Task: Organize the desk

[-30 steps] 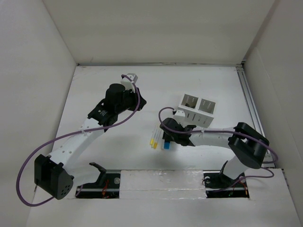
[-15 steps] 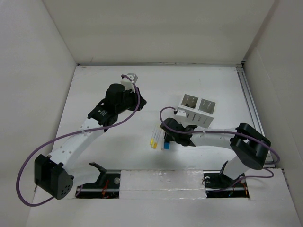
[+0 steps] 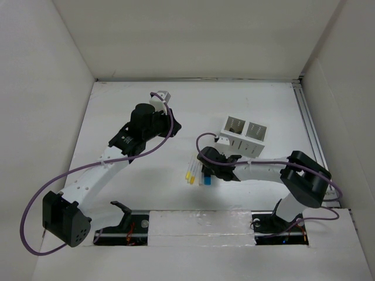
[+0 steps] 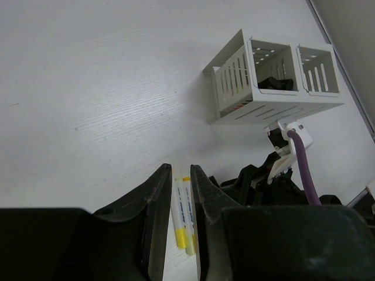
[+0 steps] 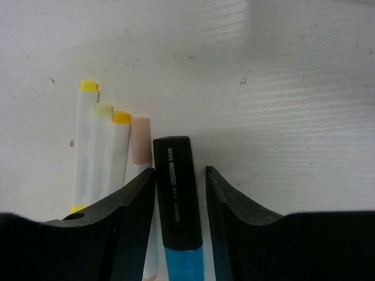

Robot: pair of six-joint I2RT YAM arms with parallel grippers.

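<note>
The bench (image 5: 293, 88) lies just under the right end effector (image 5: 179, 170). Its fingers are part open astride a black-capped blue marker (image 5: 173, 155); whether they press it cannot be told. Just left of them lie yellow-capped highlighters (image 5: 88, 134) and a peach-capped pen (image 5: 140, 146), their lower ends cut off. The left end effector (image 4: 180, 168) hangs above the bench, open only a narrow slit and empty. Ahead of it and to the right, a white slotted two-compartment holder (image 4: 258, 102) has a dark item (image 4: 275, 84) in one compartment, hard to make out.
</note>
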